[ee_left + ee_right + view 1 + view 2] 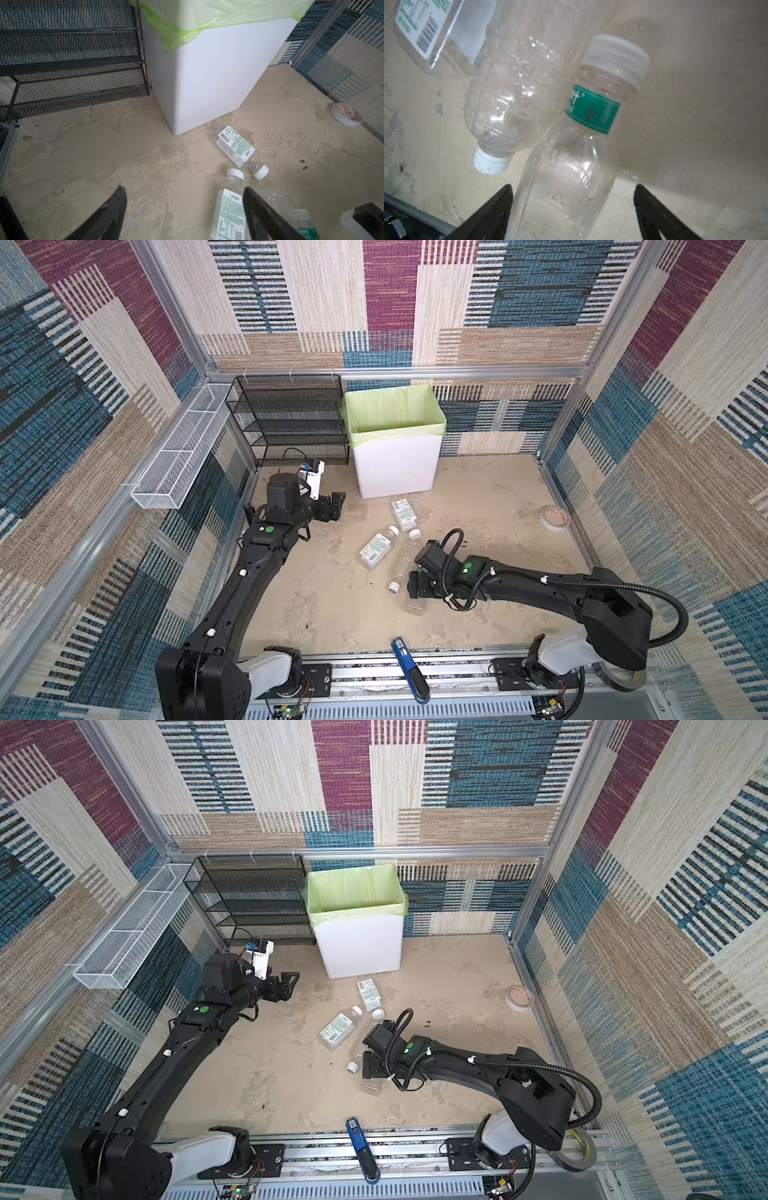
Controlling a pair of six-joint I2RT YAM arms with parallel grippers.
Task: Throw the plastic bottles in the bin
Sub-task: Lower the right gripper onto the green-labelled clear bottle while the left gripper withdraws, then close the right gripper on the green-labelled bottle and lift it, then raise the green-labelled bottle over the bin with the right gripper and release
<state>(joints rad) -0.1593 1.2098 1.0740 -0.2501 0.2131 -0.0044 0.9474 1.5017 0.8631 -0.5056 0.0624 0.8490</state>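
Four bottles (pixel 336 1029) lie on the floor (pixel 332 605) before the bin (pixel 395 472), all outside it; in both top views we see only green liner (pixel 353 890) inside its mouth, its bottom hidden; the rack (pixel 291 423) stands just beside the bin; two labelled bottles (pixel 404 514) lie nearest it, the crumpled bottle (pixel 508 93) beside them; the right claw (pixel 572 187) is low over the floor, jaws spread either side of the banded bottle (pixel 591 112), whose body runs between them; we cannot tell whether either finger touches it; the left claw (pixel 184 191) is spread too, holding nothing, above the floor with the labelled bottles just off to one side.
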